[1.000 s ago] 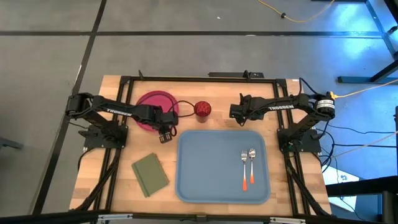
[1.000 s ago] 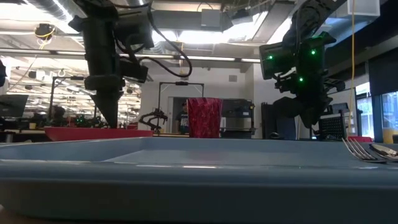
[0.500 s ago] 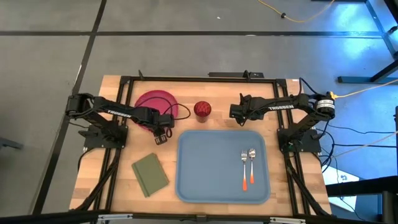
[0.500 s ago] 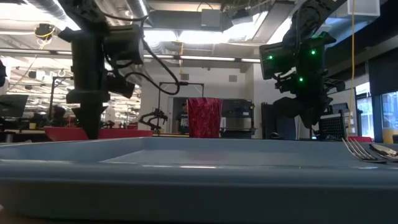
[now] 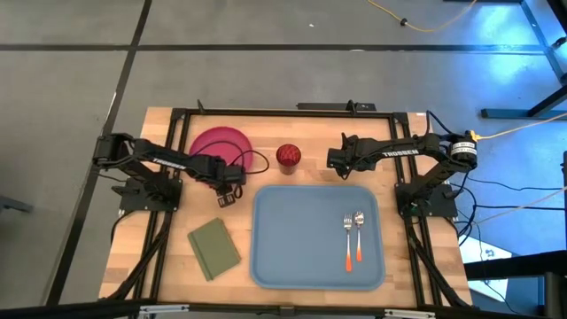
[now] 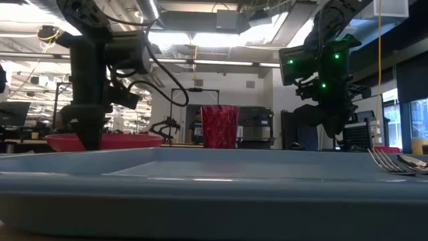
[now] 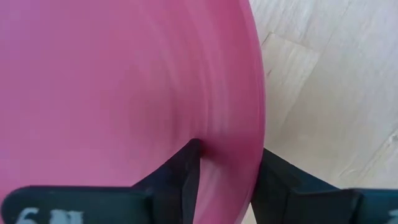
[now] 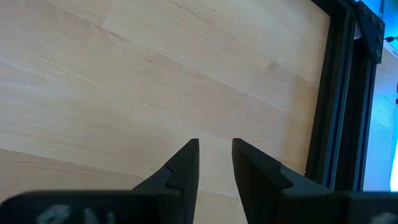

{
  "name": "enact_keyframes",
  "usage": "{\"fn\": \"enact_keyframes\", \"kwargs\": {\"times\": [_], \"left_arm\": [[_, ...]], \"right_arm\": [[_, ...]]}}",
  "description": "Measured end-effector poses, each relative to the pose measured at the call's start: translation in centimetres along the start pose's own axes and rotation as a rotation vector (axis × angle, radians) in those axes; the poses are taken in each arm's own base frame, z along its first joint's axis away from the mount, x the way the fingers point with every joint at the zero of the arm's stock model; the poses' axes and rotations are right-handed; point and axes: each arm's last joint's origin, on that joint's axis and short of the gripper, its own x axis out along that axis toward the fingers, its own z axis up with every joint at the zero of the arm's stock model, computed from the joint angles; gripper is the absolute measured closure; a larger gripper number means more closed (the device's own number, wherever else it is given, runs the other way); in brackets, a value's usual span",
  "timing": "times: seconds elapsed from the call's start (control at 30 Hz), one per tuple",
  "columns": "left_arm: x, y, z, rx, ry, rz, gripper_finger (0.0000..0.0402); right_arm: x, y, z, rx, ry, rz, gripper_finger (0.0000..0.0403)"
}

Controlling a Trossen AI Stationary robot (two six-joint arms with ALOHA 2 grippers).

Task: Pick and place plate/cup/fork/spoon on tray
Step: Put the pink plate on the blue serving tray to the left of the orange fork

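The magenta-pink plate lies at the table's far left and fills the left wrist view. My left gripper stands at its near right rim, part open around it. The dark-red cup stands upright on the table beyond the light-blue tray. The fork and the spoon lie side by side on the tray's right part, orange handle ends toward the near edge. My right gripper hovers right of the cup above bare wood, empty, its fingers a narrow gap apart. My left gripper straddles the plate's rim at its near right side, one finger on the plate's upper face and the other outside the edge. The fingers come from above, pointing down. In the low view the plate sits low over the table.
An olive-green square lies near the table's front left, left of the tray. A black metal frame runs round the table's edges. Bare wood shows between the plate, the cup and the tray.
My left gripper has gone toward the table's left edge, coming down to the plate's near rim. The plate has shifted a little with it, and in the low view it now shows thicker, its near side slightly raised. The right arm has kept still.
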Motion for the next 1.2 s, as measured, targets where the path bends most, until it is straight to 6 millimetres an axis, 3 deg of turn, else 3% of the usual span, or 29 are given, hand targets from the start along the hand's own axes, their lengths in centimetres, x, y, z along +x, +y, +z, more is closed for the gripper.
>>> {"fn": "enact_keyframes", "kwargs": {"times": [0.17,0.37,0.73,1.0,1.2], "left_arm": [[-0.5,-0.1,0.7,0.038,-0.028,0.002,0.0319],[-0.8,-0.1,1.0,0.046,-0.043,0.024,0.039],[-1.6,0.3,1.1,0.099,-0.047,0.125,0.0399],[-6.9,-1.1,2.8,0.119,-0.143,0.105,0.04],[-11.3,-3.0,3.0,0.118,-0.176,0.099,0.04]], "right_arm": [[0.0,0.0,0.0,0.0,0.001,0.0,0.0302],[0.0,0.0,0.0,0.0,0.001,0.001,0.0302],[0.0,0.0,0.0,0.0,0.002,0.001,0.0302],[0.0,0.0,0.0,0.002,0.002,0.0,0.0302],[0.0,0.0,0.0,0.0,0.009,0.001,0.0302]]}}
